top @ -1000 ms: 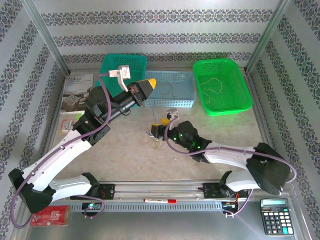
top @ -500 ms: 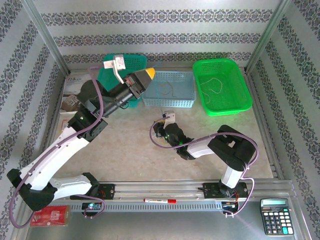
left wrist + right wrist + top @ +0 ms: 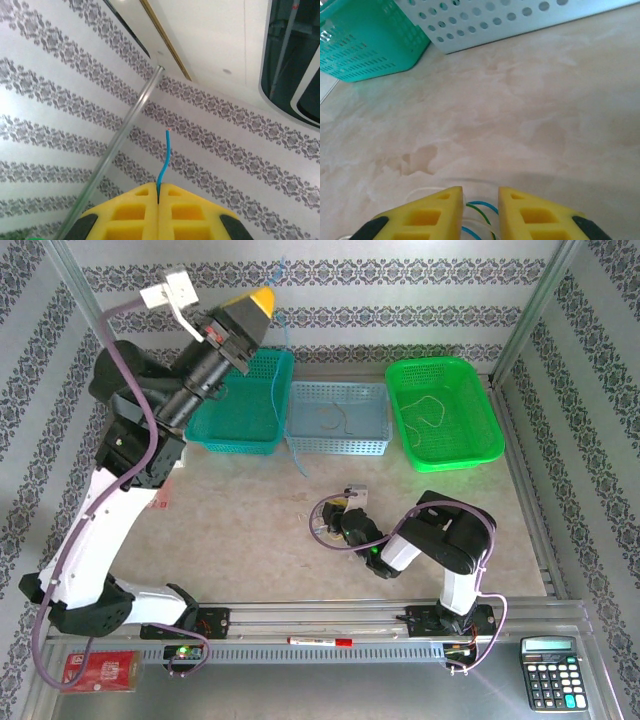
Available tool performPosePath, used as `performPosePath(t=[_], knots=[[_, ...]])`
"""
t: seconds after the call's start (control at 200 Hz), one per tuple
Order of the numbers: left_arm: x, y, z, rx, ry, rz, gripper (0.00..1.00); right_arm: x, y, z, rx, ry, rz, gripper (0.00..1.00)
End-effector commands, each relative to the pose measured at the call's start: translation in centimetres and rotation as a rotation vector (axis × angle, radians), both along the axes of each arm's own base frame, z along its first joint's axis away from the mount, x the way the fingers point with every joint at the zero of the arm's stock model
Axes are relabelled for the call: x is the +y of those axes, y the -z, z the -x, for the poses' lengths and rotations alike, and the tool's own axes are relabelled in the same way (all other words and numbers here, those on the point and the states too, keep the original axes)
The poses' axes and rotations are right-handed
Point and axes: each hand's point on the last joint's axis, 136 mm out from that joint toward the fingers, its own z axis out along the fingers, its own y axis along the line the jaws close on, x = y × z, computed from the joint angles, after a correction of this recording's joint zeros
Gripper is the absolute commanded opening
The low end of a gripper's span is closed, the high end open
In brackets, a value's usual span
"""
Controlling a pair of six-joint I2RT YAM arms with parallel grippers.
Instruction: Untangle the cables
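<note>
One desk [image 3: 240, 530]: pale and marbled, with three baskets in a row along its far edge and both arms bolted at the near edge.
Left arm [image 3: 110, 510]: reared up high over the desk's far left, wrist lifted above the teal basket.
Right arm [image 3: 450, 540]: folded low, forearm lying close over the middle of the desk and pointing left.
Teal basket [image 3: 235, 410]: leftmost of the row, touching the pale blue one.
Green basket [image 3: 452, 462]: rightmost, with one whitish cable [image 3: 430, 410] curled on its floor.
Pale blue basket [image 3: 345, 445]: in the middle, with a thin curly cable [image 3: 335, 420] inside.
Calculator [image 3: 550, 672]: on the metal ledge at the near right corner.
Left gripper [image 3: 158, 186]: yellow fingers pressed together, pinching the blue cable.
Right gripper [image 3: 480, 192]: yellow fingers parted, tips down at the desk, with a gap between them.
Blue cable [image 3: 164, 162]: its short end sticks up past the left fingers; in the top view the rest hangs down past the pale blue basket's left end towards the desk.
Remaining cables [image 3: 479, 206]: a small tangle of blue, greenish and whitish strands on the desk, lying in the gap between the right fingers.
</note>
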Motion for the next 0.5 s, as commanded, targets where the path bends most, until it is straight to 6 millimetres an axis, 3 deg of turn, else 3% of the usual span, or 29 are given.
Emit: performPosePath(t=[0.0,0.19,0.495], knots=[[1.1,-1.0,-0.7,-0.021,-0.049,-0.034,0.00,0.0,-0.9,0.1,-0.025,0.031,-0.071,0.30],[2.7,-0.9,-2.4,-0.023,-0.134,-0.075,0.00,0.8,-2.3,0.5,-0.043,-0.025,-0.093,0.45],[5.3,2.8,-5.9,0.011,-0.292,-0.162,0.00,2.3,-6.4,1.4,-0.055,-0.127,-0.122,0.61]])
